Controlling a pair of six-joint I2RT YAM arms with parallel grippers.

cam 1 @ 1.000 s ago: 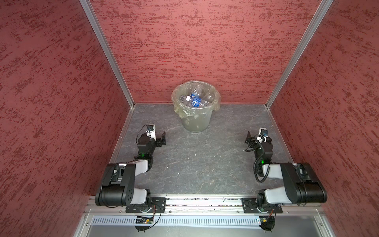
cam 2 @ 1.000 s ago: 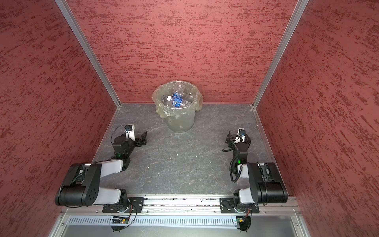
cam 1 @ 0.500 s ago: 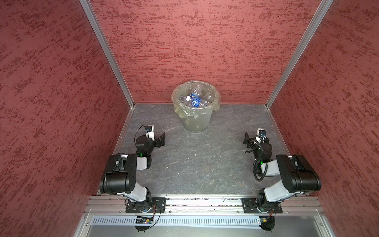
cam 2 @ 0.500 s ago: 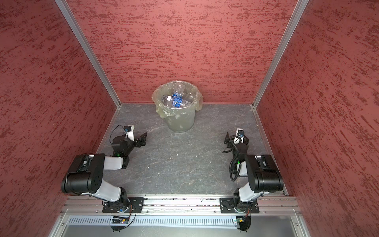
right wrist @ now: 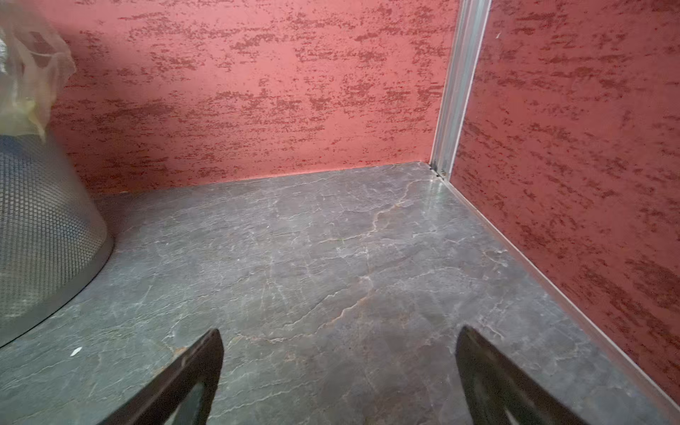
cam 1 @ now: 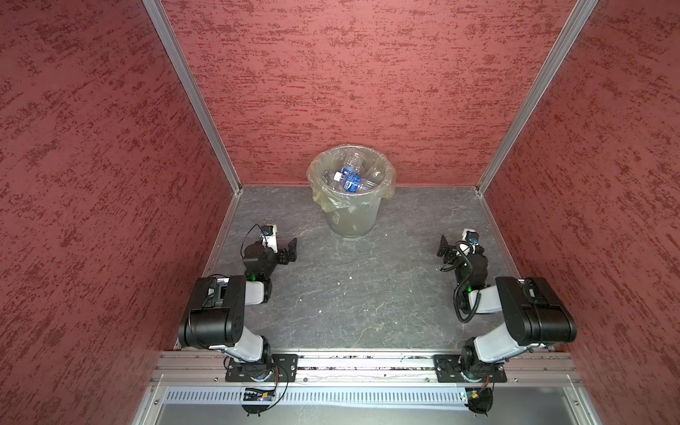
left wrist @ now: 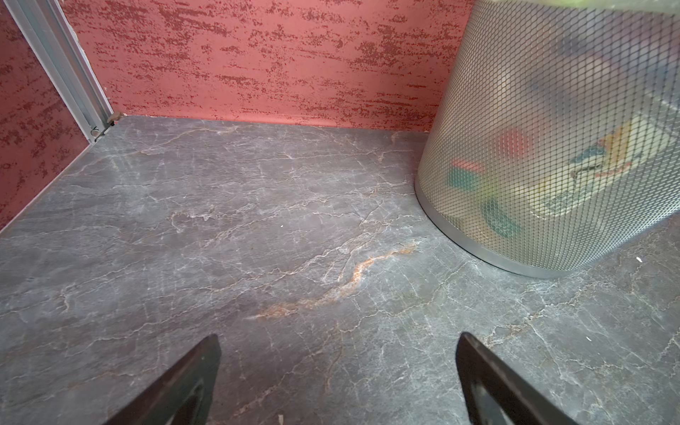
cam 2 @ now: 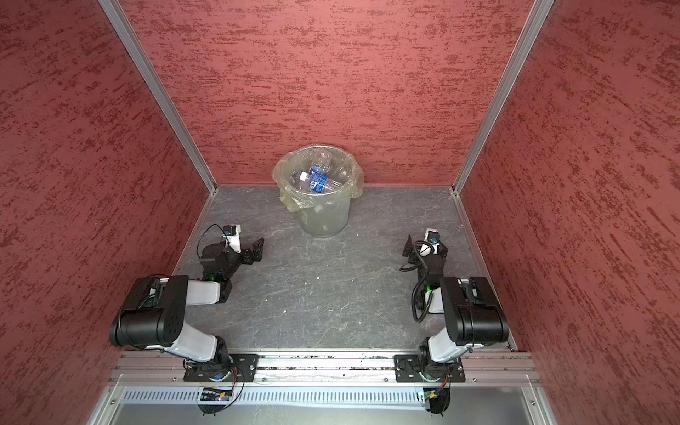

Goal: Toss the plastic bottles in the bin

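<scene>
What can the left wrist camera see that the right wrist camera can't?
Only the left wrist view: blurry colourful plastic bottles showing through the wall of the mesh bin, and the left gripper, open and empty.
Only the right wrist view: the loose flap of the bag hanging over the bin's rim, and the right gripper, open and empty.
Both: the bin's mesh side, the grey marbled table, the red wall, and a metal corner post in each.
</scene>
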